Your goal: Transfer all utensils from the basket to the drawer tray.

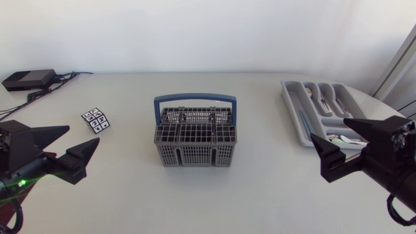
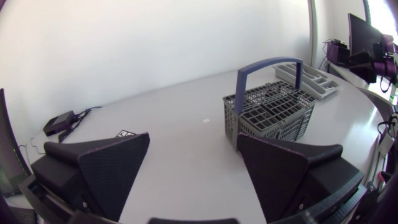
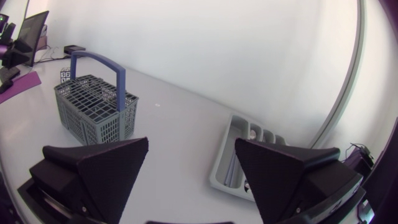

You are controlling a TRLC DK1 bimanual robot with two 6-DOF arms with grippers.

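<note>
The grey wire basket (image 1: 195, 138) with a blue handle stands mid-table; no utensil shows sticking out of it. The grey drawer tray (image 1: 294, 110) lies at the back right with several utensils (image 1: 327, 97) in its compartments. My left gripper (image 1: 83, 134) hovers open and holds nothing, well left of the basket. My right gripper (image 1: 328, 129) is open too, over the tray's near end. In the left wrist view the basket (image 2: 273, 112) lies ahead of the open gripper (image 2: 194, 137), the tray (image 2: 311, 74) beyond. From the right wrist, the basket (image 3: 93, 112) and tray (image 3: 225, 160) lie ahead of the gripper (image 3: 192, 142).
A small black-and-white cube lies left of the basket. A black box (image 1: 29, 79) with cables sits at the back left corner. Bare tabletop surrounds the basket on all sides.
</note>
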